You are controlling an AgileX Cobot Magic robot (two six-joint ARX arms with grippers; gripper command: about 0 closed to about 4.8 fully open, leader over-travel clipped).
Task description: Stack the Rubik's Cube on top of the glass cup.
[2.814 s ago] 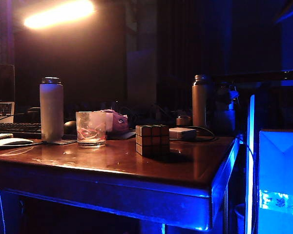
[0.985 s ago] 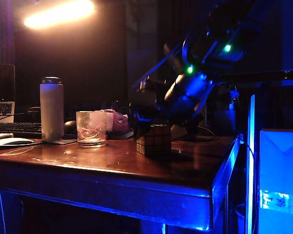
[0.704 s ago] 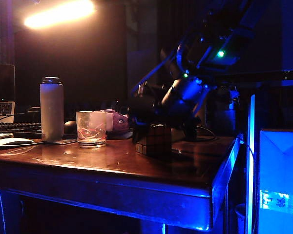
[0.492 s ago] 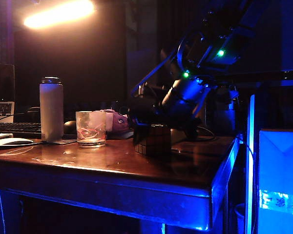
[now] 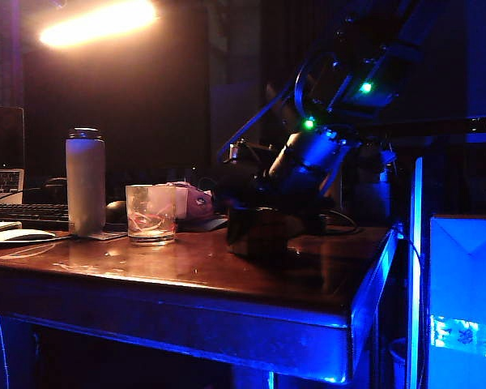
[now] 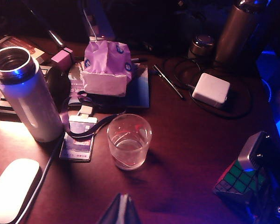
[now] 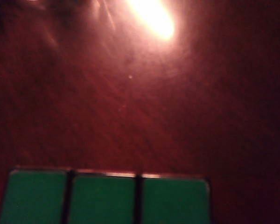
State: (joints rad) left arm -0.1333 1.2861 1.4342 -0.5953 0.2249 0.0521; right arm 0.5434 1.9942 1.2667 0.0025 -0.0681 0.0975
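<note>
While my right pincer (image 5: 255, 223) sits low over the Rubik's Cube (image 6: 238, 179) on the desk (image 5: 324, 279), its jaws straddle it, grip not confirmed. The glass cup (image 5: 151, 214) stands left, well apart. Left pincer (image 6: 121, 212): state unclear.

Right gripper (image 5: 255, 217) down over Rubik's Cube (image 5: 257, 235), glass cup (image 5: 151, 214) apart

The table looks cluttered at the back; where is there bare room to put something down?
Bare wood lies in front of the glass cup, between it and the Rubik's Cube, where the right gripper sits. Behind the cup it is crowded: white bottle, pink bag, badge card, charger. The left gripper hovers at the near edge.
</note>
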